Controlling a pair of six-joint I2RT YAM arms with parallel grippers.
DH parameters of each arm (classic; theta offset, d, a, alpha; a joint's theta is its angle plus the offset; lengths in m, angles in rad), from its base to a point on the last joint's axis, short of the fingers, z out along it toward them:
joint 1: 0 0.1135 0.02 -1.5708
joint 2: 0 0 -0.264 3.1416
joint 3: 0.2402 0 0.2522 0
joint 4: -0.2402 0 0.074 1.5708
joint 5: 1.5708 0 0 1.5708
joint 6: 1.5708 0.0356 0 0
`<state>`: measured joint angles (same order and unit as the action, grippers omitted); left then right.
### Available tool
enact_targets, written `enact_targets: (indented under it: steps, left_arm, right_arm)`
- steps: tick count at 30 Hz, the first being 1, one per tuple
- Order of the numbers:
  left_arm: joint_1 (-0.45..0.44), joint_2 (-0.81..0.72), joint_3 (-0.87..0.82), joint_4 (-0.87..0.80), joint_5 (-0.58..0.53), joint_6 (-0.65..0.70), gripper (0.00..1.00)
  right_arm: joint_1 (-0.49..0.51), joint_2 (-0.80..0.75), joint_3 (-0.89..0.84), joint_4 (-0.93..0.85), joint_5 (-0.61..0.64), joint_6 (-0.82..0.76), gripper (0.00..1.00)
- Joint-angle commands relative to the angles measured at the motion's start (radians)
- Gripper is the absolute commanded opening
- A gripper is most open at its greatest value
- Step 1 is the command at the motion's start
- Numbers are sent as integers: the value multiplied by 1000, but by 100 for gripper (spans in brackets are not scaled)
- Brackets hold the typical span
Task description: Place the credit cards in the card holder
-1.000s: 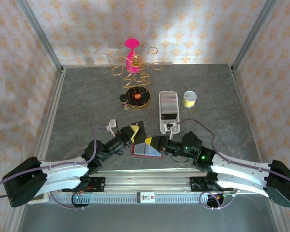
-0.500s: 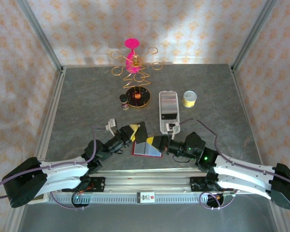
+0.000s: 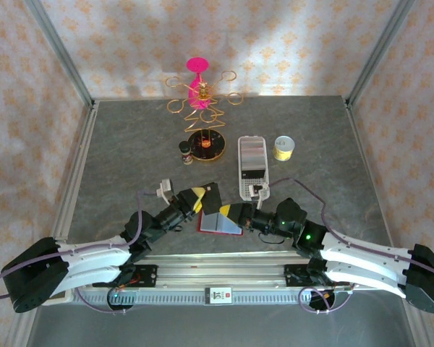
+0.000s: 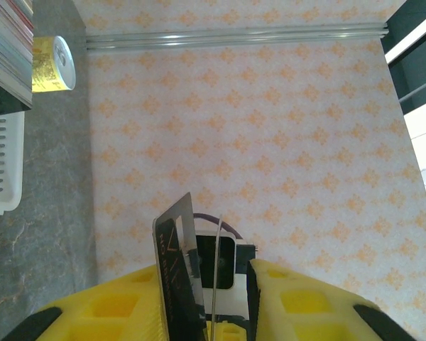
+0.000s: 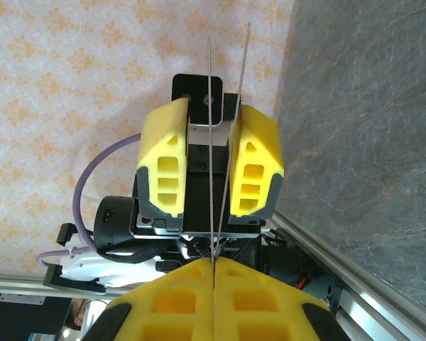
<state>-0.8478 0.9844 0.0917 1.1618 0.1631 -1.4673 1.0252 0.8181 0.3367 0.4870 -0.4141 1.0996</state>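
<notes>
Backdrop: patterned walls, grey table (image 3: 116, 144).
Right hand (image 5: 213, 264): pressed together, pinching a credit card (image 5: 210, 92) seen edge-on.
Axis: card's length runs from that pinch straight into the gap of the left hand (image 5: 211, 163), roughly along the table's near edge.
Left hand: part spread, flanking a dark pocket panel (image 4: 176, 270). Clamped or not, cannot tell.
Card holder (image 3: 220, 223): red, between both hands, mid near edge.
Views: right wrist gives edge alignment, top gives the holder's spot.

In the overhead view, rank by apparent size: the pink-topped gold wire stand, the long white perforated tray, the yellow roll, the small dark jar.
1. pink-topped gold wire stand
2. long white perforated tray
3. yellow roll
4. small dark jar, only slightly smaller
</notes>
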Motion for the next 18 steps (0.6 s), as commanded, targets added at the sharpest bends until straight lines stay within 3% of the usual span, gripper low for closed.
enact_targets:
  steps: [1,10,18]
  left_arm:
    - [13,-16,-13,102,-34,-33,31]
    - [13,0,-9,139,-44,-49,22]
    - [13,5,-23,177,-64,-58,21]
  right_arm:
    - [6,-11,-2,45,22,8,0]
    - [6,-8,-7,71,18,13,0]
    - [7,-9,-11,77,26,18,0]
